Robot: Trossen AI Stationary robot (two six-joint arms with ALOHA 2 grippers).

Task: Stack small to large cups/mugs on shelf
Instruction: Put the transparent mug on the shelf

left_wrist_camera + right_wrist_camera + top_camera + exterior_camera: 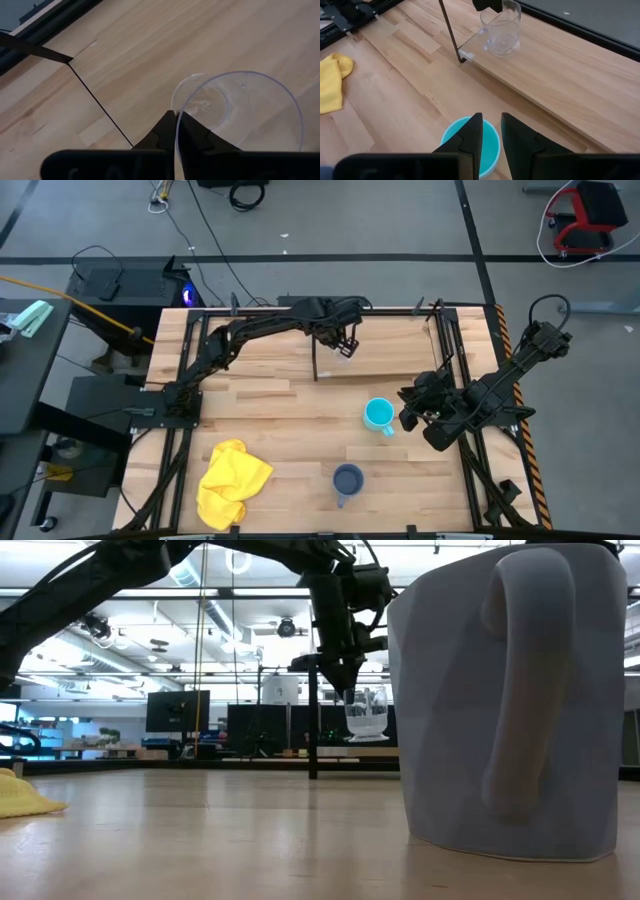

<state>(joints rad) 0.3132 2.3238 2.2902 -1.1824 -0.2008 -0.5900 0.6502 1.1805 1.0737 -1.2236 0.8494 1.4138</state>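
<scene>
- Glass cup (501, 31), small and clear, is sitting gripped at its rim between the left gripper's (176, 131) 2 fingers, which are pinching the wall from inside and outside.
- It is hanging upright just over the shelf (560, 80), near the shelf's corner by a thin black upright (449, 30); whether its base is touching the board cannot be told.
- In the low view the cup (366, 716) is showing under the left gripper (347, 690), with the arm reaching down to it from above.
- In the high view the left gripper (345, 345) is stretching from the table's left side to the shelf (400, 345) at the far edge of the tabletop (280, 440).
- The right gripper (491, 131) is holding its 2 fingers slightly apart, hovering beside and higher than the cyan mug (470, 145) with nothing between them.
- From above, the cyan mug (378, 415) is standing on the tabletop just beside the right gripper (415, 412), in front of the shelf.
- The grey-blue mug (347, 480) is standing nearer the front edge, apart from the cyan one; in the low view it (505, 700) is filling the right side, handle facing the camera.
- A yellow cloth (232, 480) is lying crumpled at the front left of the tabletop.
</scene>
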